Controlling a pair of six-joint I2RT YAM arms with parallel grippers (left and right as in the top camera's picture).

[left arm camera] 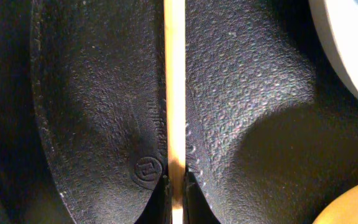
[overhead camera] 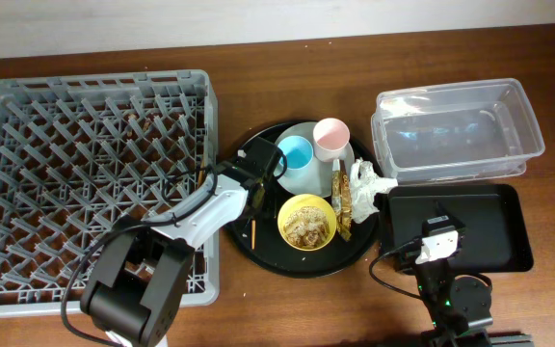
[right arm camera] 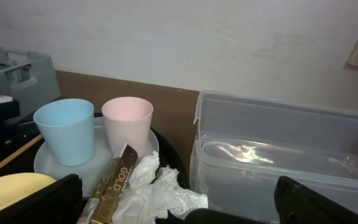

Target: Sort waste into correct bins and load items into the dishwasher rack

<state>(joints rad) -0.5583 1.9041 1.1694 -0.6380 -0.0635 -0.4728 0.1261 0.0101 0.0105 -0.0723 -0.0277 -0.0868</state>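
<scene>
Two fingers (right arm camera: 45,199) of the right gripper (right arm camera: 176,205) are standing wide apart, holding nothing, over the shallow black rectangular tray (overhead camera: 499,226) at lower right. Further in, the left gripper (left arm camera: 176,204) is pinching shut on a thin wooden chopstick (left arm camera: 175,74) down on the round black tray (overhead camera: 268,246), beside the yellow bowl (overhead camera: 305,221). Beyond, the clear tub (overhead camera: 456,130) is sitting upper right, the grey dishwasher rack (overhead camera: 85,154) filling the left
</scene>
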